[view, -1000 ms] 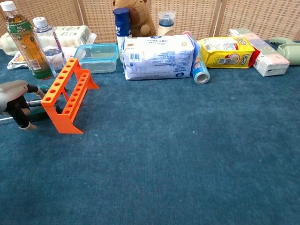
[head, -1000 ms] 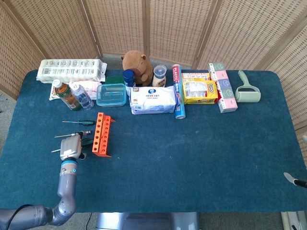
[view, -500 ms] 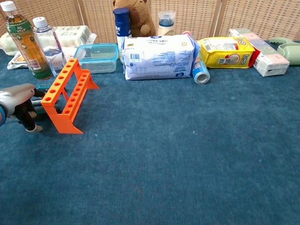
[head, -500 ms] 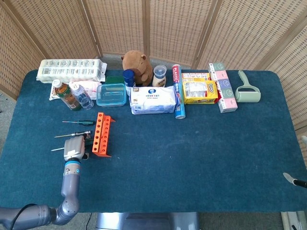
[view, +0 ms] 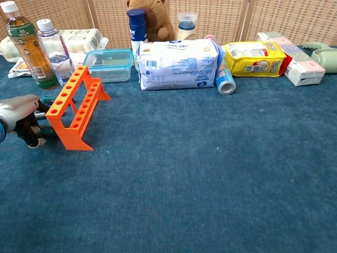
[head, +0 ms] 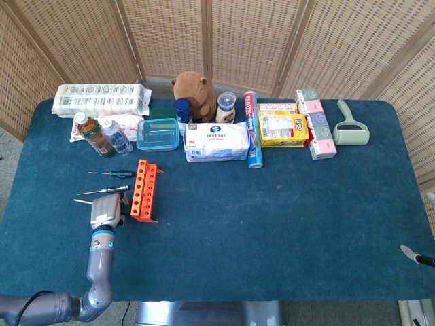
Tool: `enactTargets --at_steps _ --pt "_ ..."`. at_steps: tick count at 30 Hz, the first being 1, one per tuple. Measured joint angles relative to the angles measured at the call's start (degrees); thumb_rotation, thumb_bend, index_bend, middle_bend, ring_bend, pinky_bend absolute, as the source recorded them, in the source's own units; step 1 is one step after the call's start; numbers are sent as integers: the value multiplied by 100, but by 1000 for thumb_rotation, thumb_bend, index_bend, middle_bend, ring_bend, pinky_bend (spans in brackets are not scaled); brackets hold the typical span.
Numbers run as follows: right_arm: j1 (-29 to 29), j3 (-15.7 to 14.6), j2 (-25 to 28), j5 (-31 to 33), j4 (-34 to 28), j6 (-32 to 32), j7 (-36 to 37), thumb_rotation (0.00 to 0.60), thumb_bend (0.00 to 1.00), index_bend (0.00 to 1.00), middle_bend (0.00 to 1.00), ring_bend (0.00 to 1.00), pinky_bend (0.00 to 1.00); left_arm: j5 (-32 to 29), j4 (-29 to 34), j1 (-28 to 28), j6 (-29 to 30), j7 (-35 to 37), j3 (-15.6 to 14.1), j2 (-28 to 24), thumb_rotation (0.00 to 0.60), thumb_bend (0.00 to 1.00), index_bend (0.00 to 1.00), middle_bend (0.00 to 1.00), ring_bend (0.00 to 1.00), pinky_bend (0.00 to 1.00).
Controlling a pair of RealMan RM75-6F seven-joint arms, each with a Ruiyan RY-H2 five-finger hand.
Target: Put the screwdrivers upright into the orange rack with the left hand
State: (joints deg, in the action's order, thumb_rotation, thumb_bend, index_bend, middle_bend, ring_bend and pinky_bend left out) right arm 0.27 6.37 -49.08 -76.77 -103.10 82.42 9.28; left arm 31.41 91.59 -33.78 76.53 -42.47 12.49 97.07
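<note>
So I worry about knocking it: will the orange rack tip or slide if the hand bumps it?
The orange rack looks like thin, light plastic, so it would probably slide on the cloth. It stands tall and narrow, so a bump from the left hand near its top might tip it.

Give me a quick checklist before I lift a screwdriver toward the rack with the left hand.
1. Rack standing, holes up and empty: ok.
2. Left hand down at the screwdrivers beside the rack: ok.
3. Firm hold on a screwdriver: cannot tell; the fingers curl low by a green handle, but the contact is hidden.
4. Other screwdrivers lying flat left of the rack, clear of it: ok.
5. Bottles behind the rack, apart from the lift path: ok.
6. Right hand over the table's right side, out of the way: ok.
</note>
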Motion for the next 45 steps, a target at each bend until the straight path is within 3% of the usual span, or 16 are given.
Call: enactTargets --at_steps 8,20,45 --pt "6 -15 16 -27 15 -28 78 600 0 46 0 0 0 182 371 73 73 96 -1 -174 600 394 551 1000 961 1000" --pt "47 -40 -10 -54 -8 -83 -8 600 0 46 0 0 0 900 1403 390 285 568 -95 -920 600 388 554 1000 961 1000" --pt "222 -92 -207 76 -84 -328 -589 600 0 46 0 0 0 2750 2919 1390 565 2752 -170 -2938 600 389 555 1000 961 1000"
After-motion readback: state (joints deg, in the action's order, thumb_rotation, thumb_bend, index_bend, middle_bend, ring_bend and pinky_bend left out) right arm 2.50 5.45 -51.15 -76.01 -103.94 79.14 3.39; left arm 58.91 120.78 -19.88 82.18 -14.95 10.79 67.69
